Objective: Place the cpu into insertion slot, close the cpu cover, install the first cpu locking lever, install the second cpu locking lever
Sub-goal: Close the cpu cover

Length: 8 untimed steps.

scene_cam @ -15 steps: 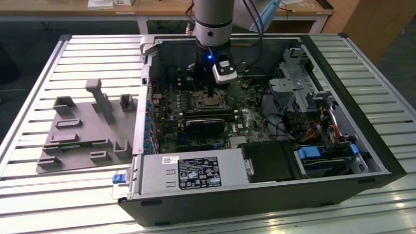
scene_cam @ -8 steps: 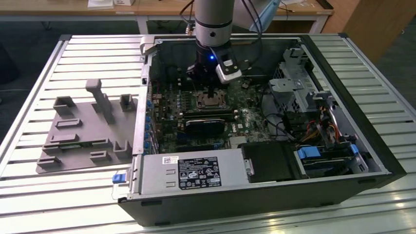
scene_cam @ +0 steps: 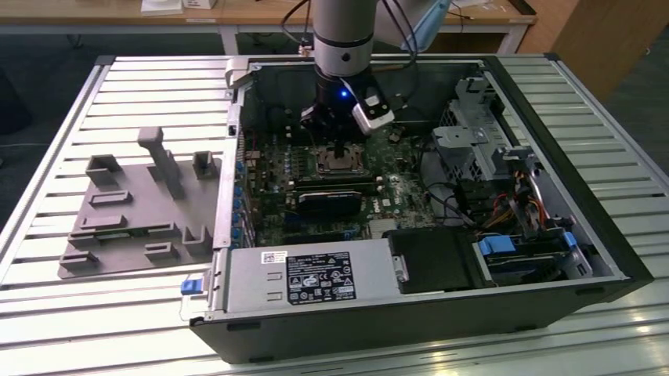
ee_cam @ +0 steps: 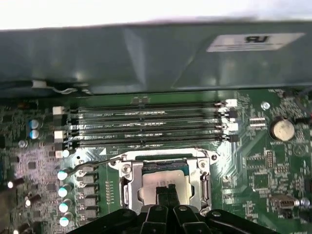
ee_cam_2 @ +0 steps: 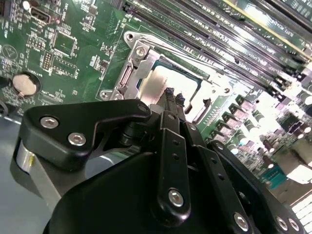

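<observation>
An open computer case [scene_cam: 418, 313] lies on its side on a slatted metal table [scene_cam: 627, 110], a grey moulded fixture [scene_cam: 136, 211] beside it toward the exterior view's left. The arm [scene_cam: 343, 47] reaches straight down into the case, over the green board [ee_cam: 253, 161]. Four long black memory slots [ee_cam: 146, 126] run between the case wall and the insertion slot [scene_cam: 326, 166]. The silvery cover [ee_cam_2: 134, 63] [ee_cam: 127, 183] lies flat over that slot, framing the cpu [ee_cam_2: 156, 83] [ee_cam: 151, 187], which sits inside it with its dull metal face up. The gripper [ee_cam_2: 174, 96] [ee_cam: 166, 191] hangs over the cover's window with its two black fingers pressed together and nothing visibly between them, their tips at the cpu's face; whether they touch it cannot be told. A thin wire lever [ee_cam: 92, 166] slants from the cover's corner out across the board.
</observation>
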Each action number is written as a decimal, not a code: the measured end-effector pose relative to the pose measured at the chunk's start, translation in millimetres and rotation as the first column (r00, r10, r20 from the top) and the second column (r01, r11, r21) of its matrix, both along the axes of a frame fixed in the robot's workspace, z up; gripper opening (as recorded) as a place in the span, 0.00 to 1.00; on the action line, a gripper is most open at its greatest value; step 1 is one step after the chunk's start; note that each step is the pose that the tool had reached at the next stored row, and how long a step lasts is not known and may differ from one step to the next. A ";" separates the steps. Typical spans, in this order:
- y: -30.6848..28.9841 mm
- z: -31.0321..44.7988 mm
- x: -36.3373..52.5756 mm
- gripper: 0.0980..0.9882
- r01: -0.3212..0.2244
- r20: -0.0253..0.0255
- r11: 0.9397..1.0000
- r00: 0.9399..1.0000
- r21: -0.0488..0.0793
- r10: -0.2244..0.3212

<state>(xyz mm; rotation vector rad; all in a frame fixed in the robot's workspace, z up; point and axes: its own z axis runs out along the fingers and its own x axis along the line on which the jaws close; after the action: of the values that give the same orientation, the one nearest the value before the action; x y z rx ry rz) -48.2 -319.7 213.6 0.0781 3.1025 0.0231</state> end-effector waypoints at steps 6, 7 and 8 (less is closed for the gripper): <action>-0.3 -1.1 -3.5 0.00 -0.005 0.000 1.000 1.000 0.000 0.005; -0.3 -1.3 -4.6 0.00 -0.005 0.000 1.000 1.000 0.000 0.005; -0.3 -1.6 -5.7 0.00 -0.004 0.000 1.000 1.000 0.000 0.004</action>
<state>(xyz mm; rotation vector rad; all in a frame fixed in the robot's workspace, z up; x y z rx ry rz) -53.9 -320.0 212.0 0.0714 3.1026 0.0235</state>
